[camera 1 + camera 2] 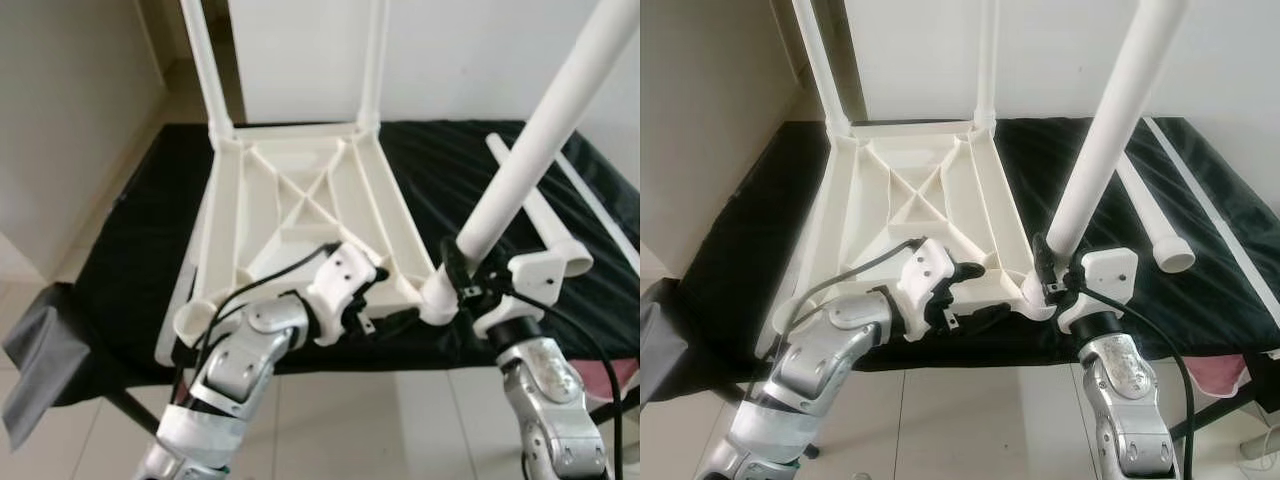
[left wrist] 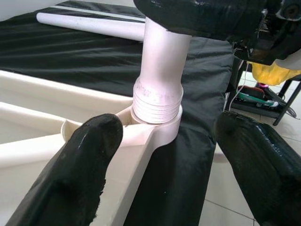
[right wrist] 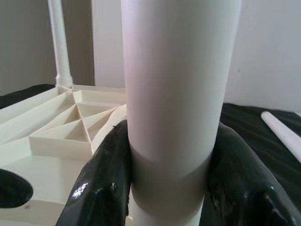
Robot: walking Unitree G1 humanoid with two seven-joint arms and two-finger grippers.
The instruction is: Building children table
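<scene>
A white plastic tabletop (image 1: 300,210) lies upside down on a table under a black cloth (image 1: 150,220). Two legs (image 1: 205,60) (image 1: 375,60) stand in its far corners. At the near right corner, my right gripper (image 1: 455,275) is shut on a third white leg (image 1: 540,140), which leans right with its threaded end (image 2: 157,101) seated in the corner socket (image 2: 155,134). My left gripper (image 1: 385,300) is open beside that socket, one finger (image 2: 89,155) over the frame and the other (image 2: 254,150) past the edge. The near left socket (image 1: 197,322) is empty. A fourth leg (image 1: 545,215) lies on the cloth.
A thin white strip (image 1: 600,210) lies along the right side of the cloth. Grey fabric (image 1: 40,350) hangs off the table's left end. Something pink (image 1: 620,375) sits low on the right. The tabletop's near edge stops short of the table's front edge.
</scene>
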